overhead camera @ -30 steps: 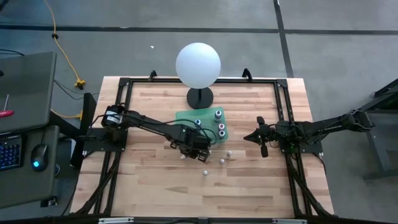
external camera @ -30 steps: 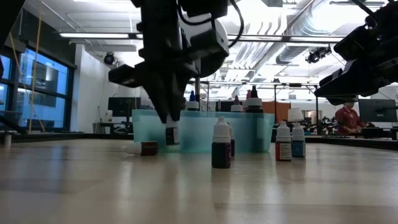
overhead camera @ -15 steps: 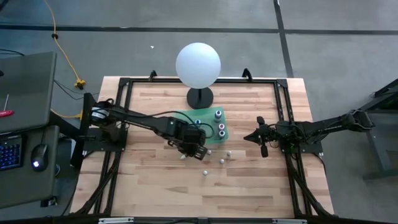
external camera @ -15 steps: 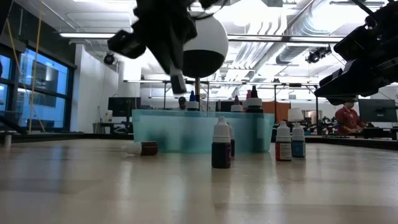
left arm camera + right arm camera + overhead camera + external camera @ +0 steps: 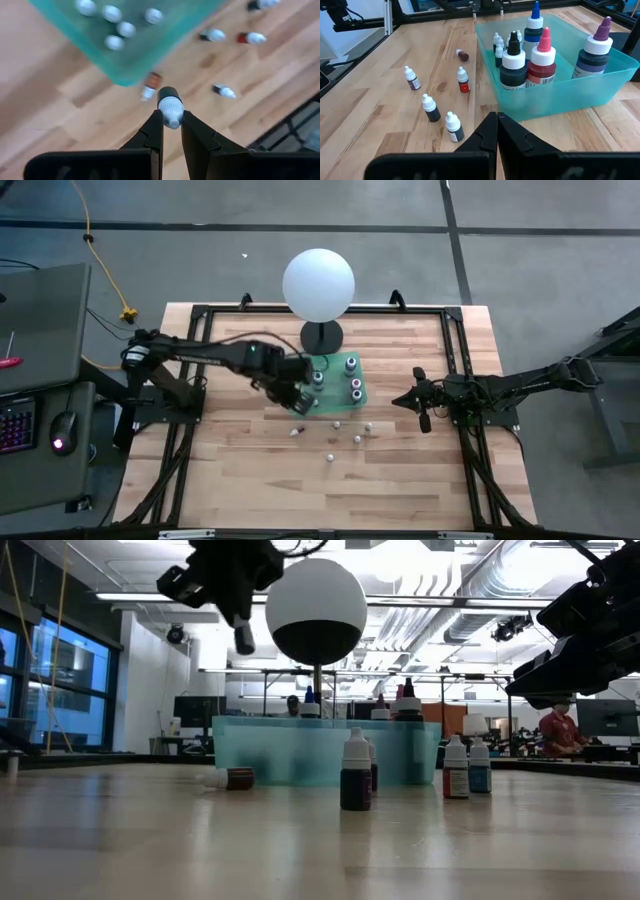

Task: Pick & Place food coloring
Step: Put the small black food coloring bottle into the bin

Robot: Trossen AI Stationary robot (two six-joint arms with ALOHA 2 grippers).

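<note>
1 food coloring bottle (image 5: pixel 170 105) hangs cap-up in left tool (image 5: pixel 172 126).

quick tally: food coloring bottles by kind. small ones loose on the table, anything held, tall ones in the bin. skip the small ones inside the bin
Small bottles standing on table: 4
Small bottle lying on table: 1
Small bottle in left gripper: 1
Tall bottles in teal bin: 4
Total: 10

My wooden table (image 5: pixel 250 470): green bin (image 5: pixel 357 395), sphere's black stand (image 5: pixel 321 336), five loose food coloring bottles (image 5: pixel 431 108) (one toppled).
</note>
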